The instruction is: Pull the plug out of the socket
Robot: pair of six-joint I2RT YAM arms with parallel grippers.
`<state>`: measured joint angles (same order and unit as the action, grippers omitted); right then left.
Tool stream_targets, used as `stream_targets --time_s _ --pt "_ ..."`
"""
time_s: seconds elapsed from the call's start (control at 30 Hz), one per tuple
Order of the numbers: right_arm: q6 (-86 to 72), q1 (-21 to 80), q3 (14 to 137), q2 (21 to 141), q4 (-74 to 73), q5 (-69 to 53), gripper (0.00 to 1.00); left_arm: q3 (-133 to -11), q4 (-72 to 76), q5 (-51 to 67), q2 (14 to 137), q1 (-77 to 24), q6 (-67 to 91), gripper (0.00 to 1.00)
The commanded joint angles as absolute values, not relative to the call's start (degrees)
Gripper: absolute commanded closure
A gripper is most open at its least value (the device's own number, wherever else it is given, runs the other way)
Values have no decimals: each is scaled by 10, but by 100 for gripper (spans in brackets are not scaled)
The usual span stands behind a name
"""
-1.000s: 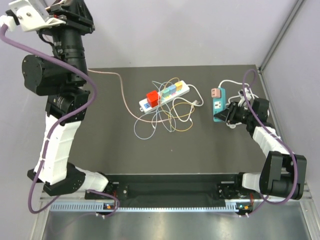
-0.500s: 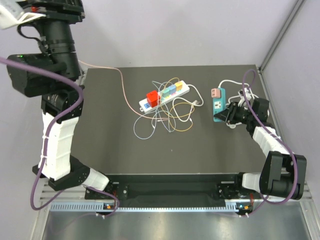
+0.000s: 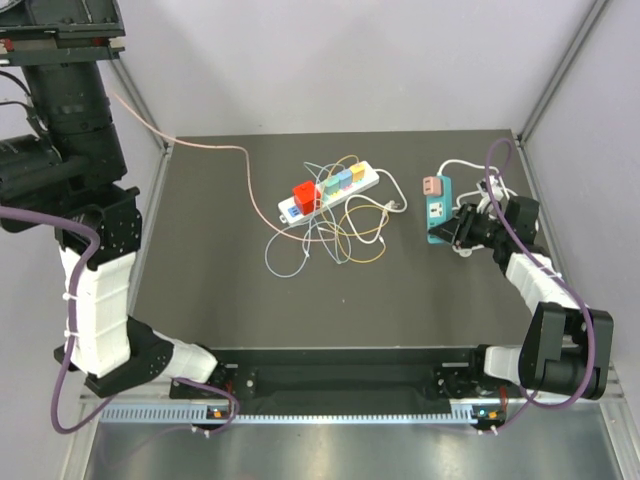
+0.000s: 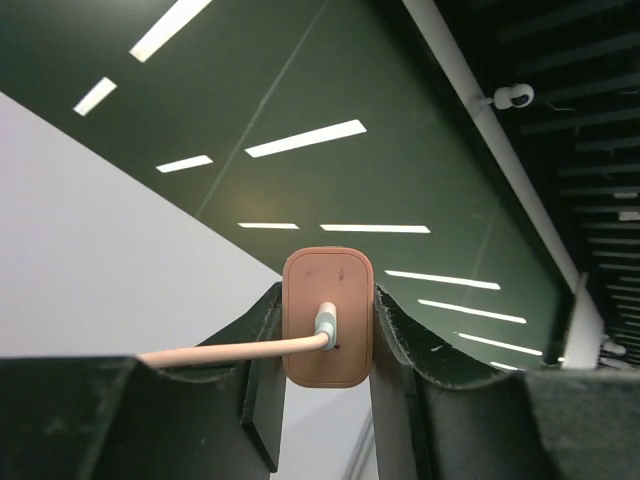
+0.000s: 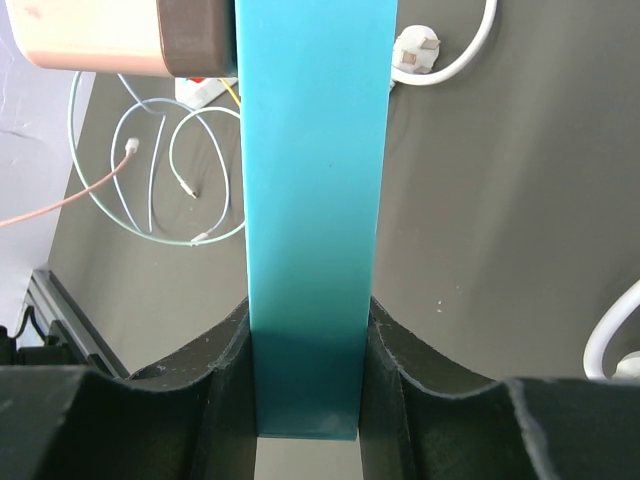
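Note:
My left gripper (image 4: pixel 328 296) is shut on a pink plug (image 4: pixel 328 330), held high off the table and facing the ceiling. Its pink cable (image 4: pixel 220 351) leaves to the left. In the top view that gripper is out of frame at the upper left, and the pink cable (image 3: pixel 200 146) trails down to the mat near the white power strip (image 3: pixel 330 188). My right gripper (image 5: pixel 308 310) is shut on the near end of a teal socket strip (image 5: pixel 315 150) lying at the right of the mat (image 3: pixel 437 208). A pink-and-brown plug (image 3: pixel 431 185) sits in its far end.
The white power strip carries a red plug (image 3: pixel 303 193) and several pastel ones. A tangle of thin coloured cables (image 3: pixel 330 240) lies in front of it. A white plug on its cord (image 5: pixel 418 45) lies to the left of the teal strip. Grey walls enclose the black mat (image 3: pixel 220 280).
The left arm has swung up and to the left, drawing the pink cable with it. The right arm and teal strip have stayed put.

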<state>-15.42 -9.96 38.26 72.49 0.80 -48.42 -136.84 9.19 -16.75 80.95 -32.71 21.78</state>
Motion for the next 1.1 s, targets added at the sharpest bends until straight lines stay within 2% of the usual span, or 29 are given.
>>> stream_targets --time_s 0.0,0.17,0.37,0.5,0.7,0.9,1.07 --pt "-138 -106 392 715 48 -511 100 -1382 109 -126 812 -327 283 100" --pt "-140 -106 392 710 48 -513 100 -1383 60 -185 831 -327 182 100" --pt "-140 -108 392 706 48 -515 100 -1275 50 -311 872 -303 26 100" --pt "-141 -112 392 703 48 -519 100 -1247 8 -294 915 -200 80 100" --pt "-145 -113 394 708 49 -528 100 -1190 -69 -222 972 -46 245 100" --pt "-142 -114 395 709 47 -526 100 -1088 -59 -141 1038 35 363 100" --pt "-139 -114 396 715 46 -526 100 -1045 -35 -129 1091 46 380 100"
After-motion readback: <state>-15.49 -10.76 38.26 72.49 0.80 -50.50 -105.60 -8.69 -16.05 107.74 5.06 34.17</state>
